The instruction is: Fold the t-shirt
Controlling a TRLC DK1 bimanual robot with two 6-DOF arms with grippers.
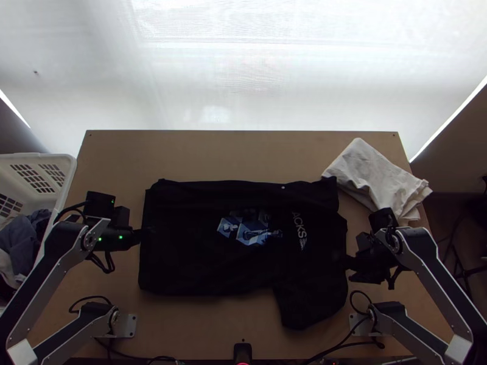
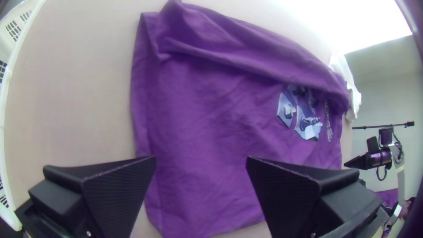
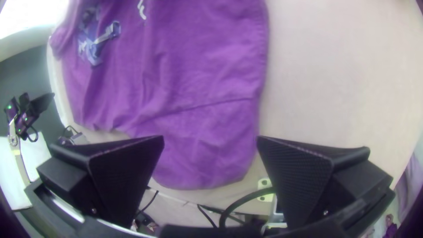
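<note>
top view: left gripper [image 1: 137,236] and right gripper [image 1: 348,262] stand spread wide at opposite ends of the t-shirt [image 1: 189,249].

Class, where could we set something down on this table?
Bare table lies beyond the shirt, left of the white cloth; also nearer than the shirt, left of its sleeve. Crowded: the right side, with cloth, shirt and right gripper.

A silver and black left robot arm [image 1: 50,277] and a matching right robot arm [image 1: 430,272]

Loopy black cables [image 1: 111,263], and round green lights [image 1: 120,237] on the left one. The left gripper [image 1: 139,236] and right gripper [image 1: 347,262] have wide, flat black fingers [image 2: 116,194] with bumpy insides and tiny shiny screws [image 3: 325,212].
</note>
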